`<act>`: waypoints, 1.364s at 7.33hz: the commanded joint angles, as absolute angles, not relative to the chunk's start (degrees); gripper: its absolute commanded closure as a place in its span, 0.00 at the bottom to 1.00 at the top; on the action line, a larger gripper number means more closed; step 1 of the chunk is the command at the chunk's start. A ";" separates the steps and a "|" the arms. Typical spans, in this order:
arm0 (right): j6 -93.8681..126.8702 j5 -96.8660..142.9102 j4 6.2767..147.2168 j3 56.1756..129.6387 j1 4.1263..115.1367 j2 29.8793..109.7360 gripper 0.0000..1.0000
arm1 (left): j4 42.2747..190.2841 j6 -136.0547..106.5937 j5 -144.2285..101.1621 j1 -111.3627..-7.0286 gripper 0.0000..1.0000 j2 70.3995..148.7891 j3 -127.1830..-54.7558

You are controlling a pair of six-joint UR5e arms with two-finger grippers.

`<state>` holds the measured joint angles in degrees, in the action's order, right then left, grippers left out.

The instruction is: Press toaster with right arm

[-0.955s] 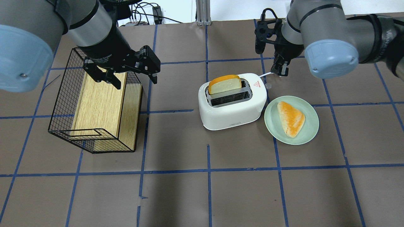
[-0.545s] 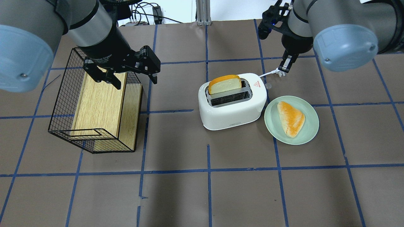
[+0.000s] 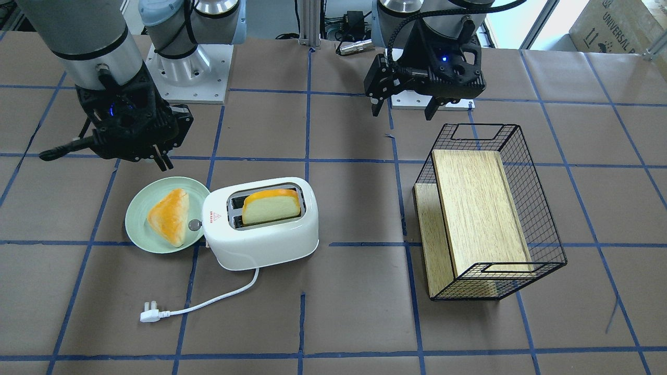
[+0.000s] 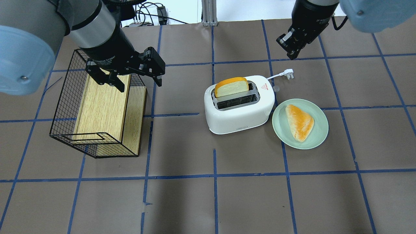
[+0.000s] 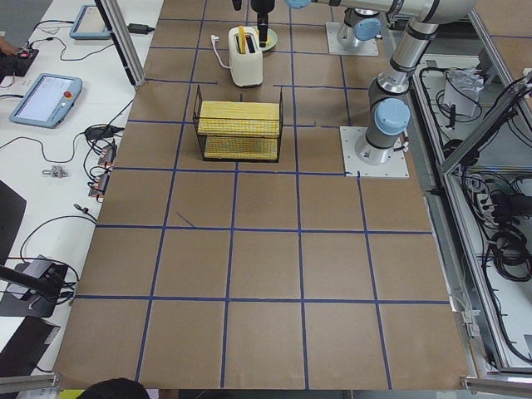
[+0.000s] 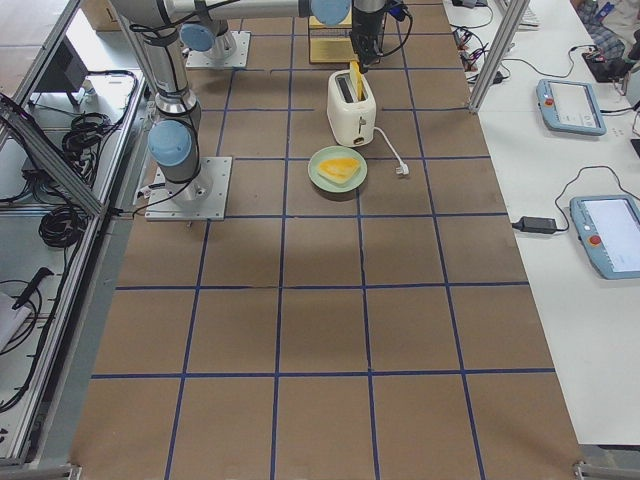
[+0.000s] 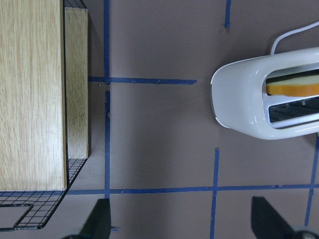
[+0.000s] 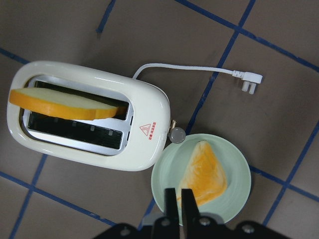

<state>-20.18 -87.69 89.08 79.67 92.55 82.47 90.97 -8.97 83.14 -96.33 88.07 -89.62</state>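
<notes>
The white toaster (image 4: 239, 110) stands mid-table with a yellow-crusted slice (image 4: 231, 87) upright in its far slot. Its grey knob (image 8: 176, 134) faces the plate, and its cord ends in a plug (image 4: 288, 74) lying on the table. The toaster also shows in the front view (image 3: 260, 242) and in the right wrist view (image 8: 144, 99). My right gripper (image 4: 289, 50) hangs high above the toaster's knob end and the plate, shut and empty, touching nothing (image 8: 179, 201). My left gripper (image 4: 139, 83) is open and empty above the basket's right edge.
A pale green plate (image 4: 321, 130) with a triangular pastry (image 4: 299, 122) lies right beside the toaster's knob end. A black wire basket (image 4: 65, 97) holding a wooden box (image 4: 104, 104) stands on the left. Blue tape lines cross the brown table.
My right gripper has risen from just above the plug and shifted up the overhead view, its arm swinging out of frame. The plug now lies uncovered. The left arm, toaster and slice have not moved.
</notes>
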 commanded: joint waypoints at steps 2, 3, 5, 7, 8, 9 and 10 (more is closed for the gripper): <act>-13.72 -87.71 84.46 77.78 91.85 82.97 0.00 | 90.97 -8.96 83.14 -96.33 0.00 88.07 -89.65; -7.36 -88.93 84.11 78.39 92.28 83.14 0.00 | 90.97 -8.96 83.14 -96.33 0.00 88.07 -89.65; -2.92 -89.39 85.08 78.31 92.29 82.53 0.07 | 90.97 -8.96 83.14 -96.33 0.00 88.07 -89.65; -0.62 -89.82 84.72 77.96 92.11 82.70 0.01 | 90.97 -8.96 83.14 -96.33 0.00 88.07 -89.56; -0.44 -89.82 84.64 78.39 92.02 83.05 0.00 | 90.97 -8.96 83.14 -96.33 0.00 88.07 -89.65; -0.44 -89.74 84.73 78.31 92.11 82.97 0.00 | 90.97 -8.96 83.14 -96.33 0.00 88.07 -89.65; -0.44 -89.74 84.64 78.40 92.02 82.97 0.00 | 90.97 -8.96 83.14 -96.33 0.00 88.07 -89.65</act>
